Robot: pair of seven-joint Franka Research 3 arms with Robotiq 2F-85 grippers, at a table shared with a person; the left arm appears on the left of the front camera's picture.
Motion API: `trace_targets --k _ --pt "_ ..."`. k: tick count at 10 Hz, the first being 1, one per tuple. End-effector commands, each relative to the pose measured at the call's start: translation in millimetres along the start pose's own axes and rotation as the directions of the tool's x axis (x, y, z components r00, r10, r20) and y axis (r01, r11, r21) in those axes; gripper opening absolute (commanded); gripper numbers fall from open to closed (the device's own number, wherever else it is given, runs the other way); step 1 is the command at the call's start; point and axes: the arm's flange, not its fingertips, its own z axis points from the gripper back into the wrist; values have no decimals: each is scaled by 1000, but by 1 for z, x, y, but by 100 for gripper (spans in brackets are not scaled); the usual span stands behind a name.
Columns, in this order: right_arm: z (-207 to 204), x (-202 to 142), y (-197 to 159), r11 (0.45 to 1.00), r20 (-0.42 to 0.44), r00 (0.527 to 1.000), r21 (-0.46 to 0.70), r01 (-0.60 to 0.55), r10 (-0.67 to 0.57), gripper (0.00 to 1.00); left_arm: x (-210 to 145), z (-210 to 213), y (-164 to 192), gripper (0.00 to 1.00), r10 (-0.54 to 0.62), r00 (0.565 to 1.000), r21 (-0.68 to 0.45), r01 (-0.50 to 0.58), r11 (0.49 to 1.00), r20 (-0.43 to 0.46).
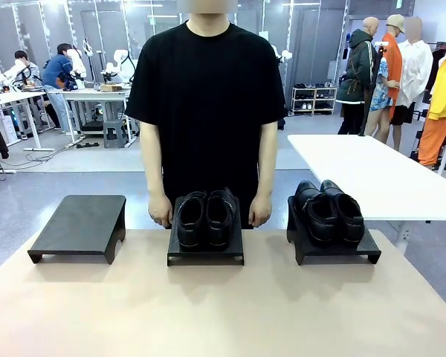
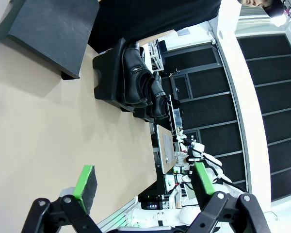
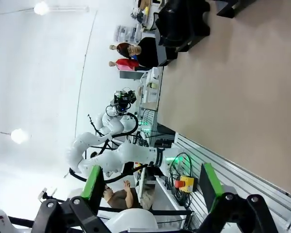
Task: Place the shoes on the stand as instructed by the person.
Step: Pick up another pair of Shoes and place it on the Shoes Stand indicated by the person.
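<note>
Fingers of both grippers wide apart, empty; three stands, two pairs of shoes.

Across from me there's a white table off to my right, with a low shelf of shoes behind it. Back left, a couple of people sit at workbenches in the lab.
</note>
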Motion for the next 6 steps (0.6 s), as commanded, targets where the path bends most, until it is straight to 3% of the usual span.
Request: trace_targets --k 1,2,6 --pt "-10 11 13 998 -8 999 -44 -35 35 100 2 0 -6 100 14 1000 -19 -14 1000 7" --pt "0 0 0 1000 0 1000 0 0 0 100 2 0 -6 100 14 1000 -19 -14 1000 7" --pt "0 0 0 1000 0 1000 0 0 0 100 2 0 -6 100 14 1000 -19 -14 1000 7"
